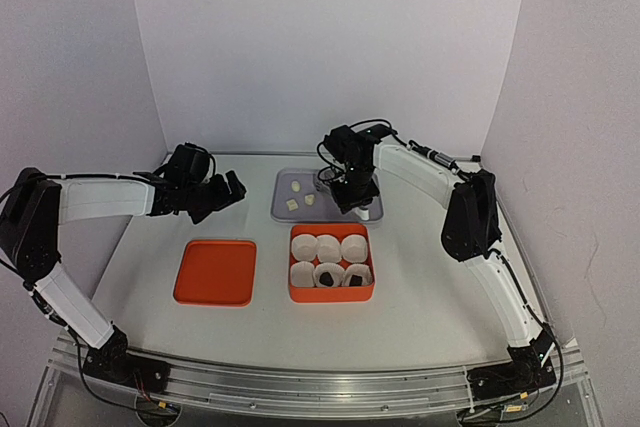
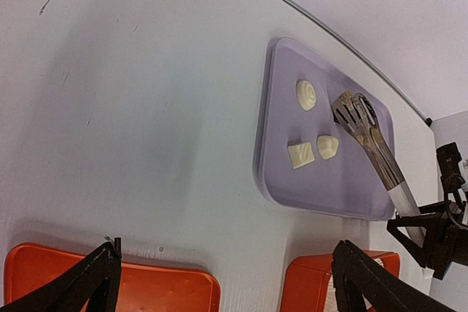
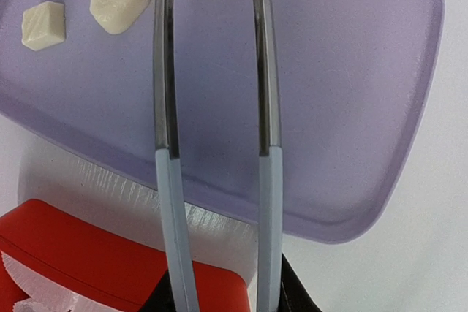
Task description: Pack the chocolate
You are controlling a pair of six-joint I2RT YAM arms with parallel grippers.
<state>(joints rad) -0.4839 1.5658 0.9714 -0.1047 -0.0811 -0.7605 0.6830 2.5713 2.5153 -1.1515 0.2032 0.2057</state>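
Observation:
Three cream-white chocolate pieces (image 1: 296, 185) (image 1: 291, 204) (image 1: 310, 200) lie on the left part of the purple tray (image 1: 283, 212). The left wrist view shows them as a swirl (image 2: 306, 94), a square (image 2: 300, 155) and a rounded lump (image 2: 327, 146). Dark chocolate sits in two paper cups (image 1: 327, 275) (image 1: 357, 274) in the front row of the orange box (image 1: 292, 293). My right gripper (image 1: 352, 192) (image 3: 223, 294) is shut on metal tongs (image 2: 365, 133) (image 3: 164, 107), whose tips are around a dark piece near the tray's back middle. My left gripper (image 1: 232, 187) (image 2: 227, 246) is open, above the table left of the tray.
An orange lid (image 1: 215, 272) (image 2: 110, 286) lies flat, left of the box. The box holds several white paper cups (image 1: 328, 244). White walls close off the back and both sides. The right arm's elbow (image 1: 470, 217) stands to the right of the box.

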